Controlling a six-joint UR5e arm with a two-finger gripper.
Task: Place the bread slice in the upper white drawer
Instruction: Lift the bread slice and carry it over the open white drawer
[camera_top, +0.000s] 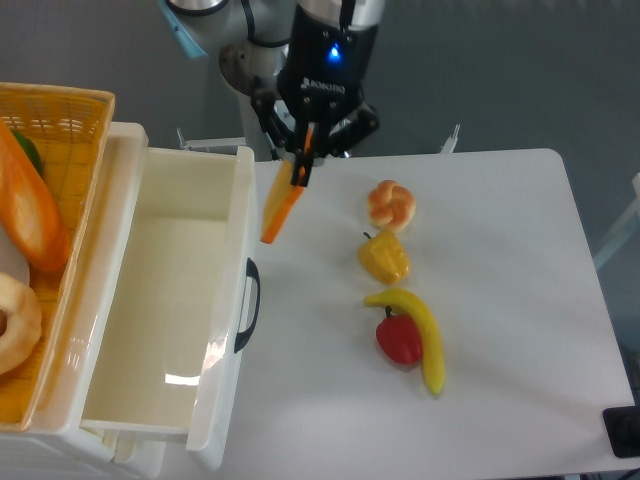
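My gripper (303, 165) is shut on the top edge of the bread slice (281, 210), a thin golden-orange toast that hangs edge-on and tilted down to the left. It is in the air just right of the front wall of the upper white drawer (222, 330). The drawer is pulled open, its inside is bare white, and its dark curved handle (247, 305) faces the table.
A yellow woven basket (75, 110) at the left holds a long orange loaf (32, 215) and a round bread. On the white table lie a knotted bun (391, 204), a yellow pepper (384, 258), a banana (420, 335) and a red pepper (399, 340).
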